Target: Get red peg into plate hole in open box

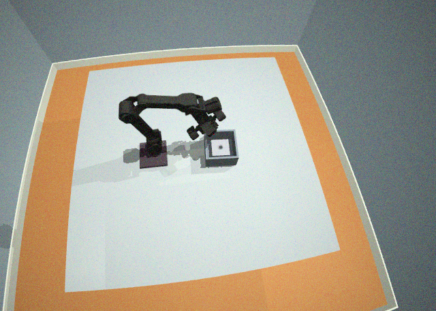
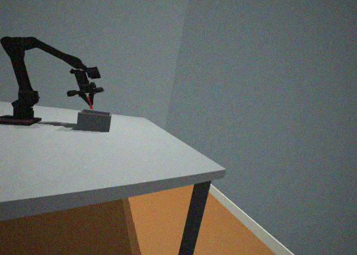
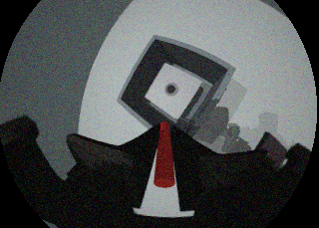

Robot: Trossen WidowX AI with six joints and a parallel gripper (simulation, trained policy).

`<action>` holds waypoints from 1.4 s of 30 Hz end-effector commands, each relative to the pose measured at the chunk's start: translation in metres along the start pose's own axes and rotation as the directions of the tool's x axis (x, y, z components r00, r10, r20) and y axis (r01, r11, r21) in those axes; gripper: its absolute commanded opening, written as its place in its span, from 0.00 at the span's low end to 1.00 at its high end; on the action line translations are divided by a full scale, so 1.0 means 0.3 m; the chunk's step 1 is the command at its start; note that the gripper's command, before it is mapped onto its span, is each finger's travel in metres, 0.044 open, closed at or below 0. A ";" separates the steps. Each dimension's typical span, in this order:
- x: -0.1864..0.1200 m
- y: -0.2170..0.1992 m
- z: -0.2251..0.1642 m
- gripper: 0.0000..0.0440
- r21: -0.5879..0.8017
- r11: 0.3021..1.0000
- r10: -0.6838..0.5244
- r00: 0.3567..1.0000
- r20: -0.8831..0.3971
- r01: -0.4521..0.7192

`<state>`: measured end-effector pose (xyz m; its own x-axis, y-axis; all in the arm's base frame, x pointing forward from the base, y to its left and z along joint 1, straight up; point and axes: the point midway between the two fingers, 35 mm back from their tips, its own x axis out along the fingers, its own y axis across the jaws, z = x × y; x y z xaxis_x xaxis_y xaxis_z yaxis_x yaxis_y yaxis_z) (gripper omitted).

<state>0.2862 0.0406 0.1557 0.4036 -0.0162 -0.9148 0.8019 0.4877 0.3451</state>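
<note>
We list, from the table's left edge rightward in the top view:

Item: base plate (image 1: 144, 163) (image 2: 5, 120), nearer the left edge than the right; we judge it anchors the arm (image 1: 163, 101) (image 2: 56, 52) within reach of the work.

Item: gripper (image 1: 211, 133) (image 2: 90, 104) (image 3: 165, 128), by the box's back left corner. We find its jaws clenched on the red peg (image 2: 90, 102) (image 3: 164, 160), which tilts in the exterior view, its lower end just above the rim. The grip leaves that end exposed, presumably so it can enter the hole first.

Item: open box (image 1: 236, 144) (image 2: 93, 122) (image 3: 135, 71), upright on the table (image 1: 197, 223) (image 2: 115, 154), nearer the back edge than the front. Its walls call, we judge, for entry from above.

Item: pale plate (image 1: 214, 152) (image 3: 159, 91) at its bottom, hole (image 1: 221, 147) (image 3: 171, 89) unfilled. We expect centring and straightening next, lest the peg catch the rim.
</note>
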 end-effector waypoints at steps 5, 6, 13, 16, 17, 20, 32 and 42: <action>0.045 0.008 0.088 0.00 0.036 0.999 -0.012 1.000 0.029 0.011; 0.052 0.008 0.097 0.00 0.041 0.999 -0.014 0.999 0.030 0.013; 0.100 0.006 0.145 0.02 0.066 0.997 -0.034 0.999 0.022 0.032; 0.122 0.003 0.157 0.03 0.072 0.996 -0.045 0.999 0.012 0.044; 0.130 0.002 0.160 0.03 0.073 0.996 -0.049 0.999 0.008 0.048; 0.156 -0.003 0.167 0.04 0.074 0.995 -0.063 0.998 -0.004 0.064; 0.263 -0.023 0.187 0.35 0.029 0.990 -0.140 0.990 -0.035 0.141; 0.274 0.000 0.229 0.36 0.010 0.985 -0.170 0.985 -0.041 0.170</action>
<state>0.3430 -0.0174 0.0917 0.2406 -0.0580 -0.9689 0.8678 0.4599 0.1880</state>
